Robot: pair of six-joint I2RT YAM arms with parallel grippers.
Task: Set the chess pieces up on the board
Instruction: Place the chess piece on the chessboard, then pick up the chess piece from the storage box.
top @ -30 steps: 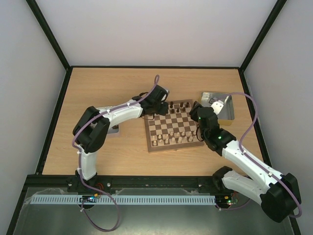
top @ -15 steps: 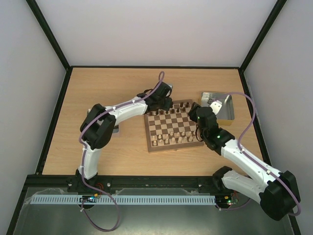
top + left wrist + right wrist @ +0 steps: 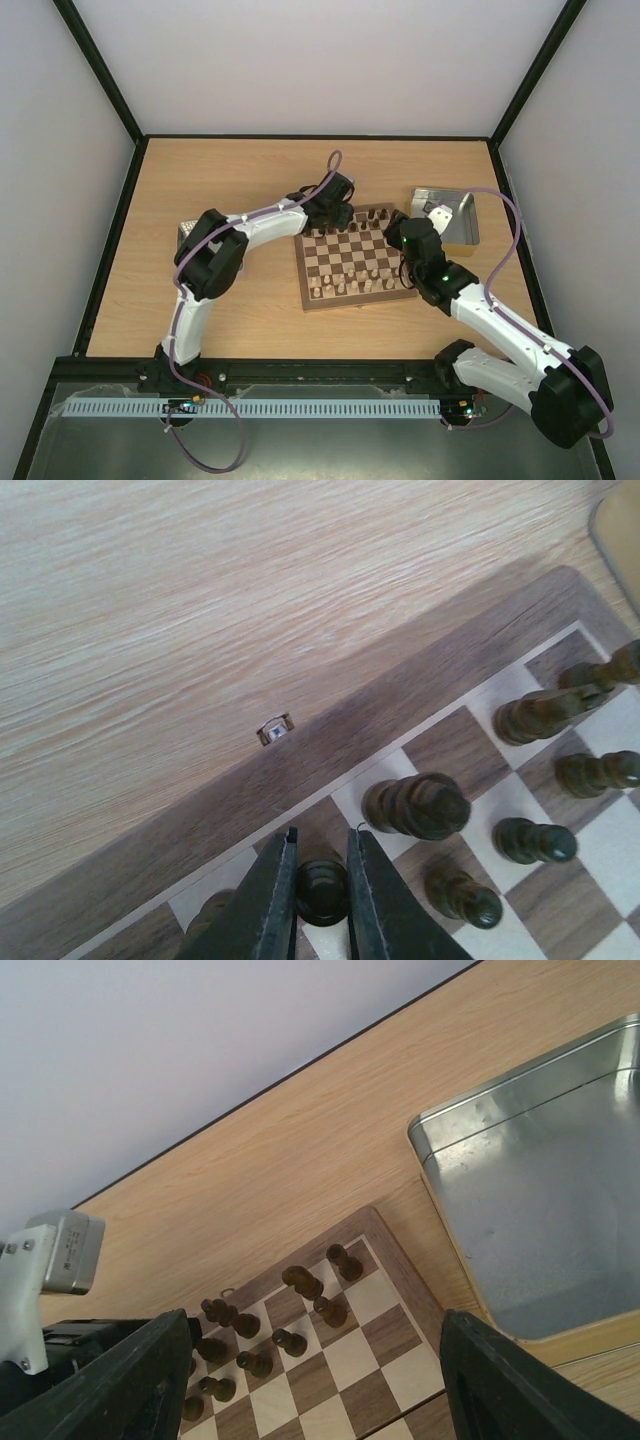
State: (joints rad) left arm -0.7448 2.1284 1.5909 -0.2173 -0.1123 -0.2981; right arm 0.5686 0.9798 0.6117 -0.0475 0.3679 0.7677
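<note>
Left fingers (image 3: 268,900) are clamped on a dark chess piece (image 3: 322,892) in the chessboard's (image 3: 300,770) far row, leftward. Right fingers (image 3: 130,1380) are apart, empty. The piece is probably light, stiff, smooth wood; grip below its head.

Sides of dark chess piece (image 3: 322,890) behind left gripper (image 3: 322,832) fingers.
</note>
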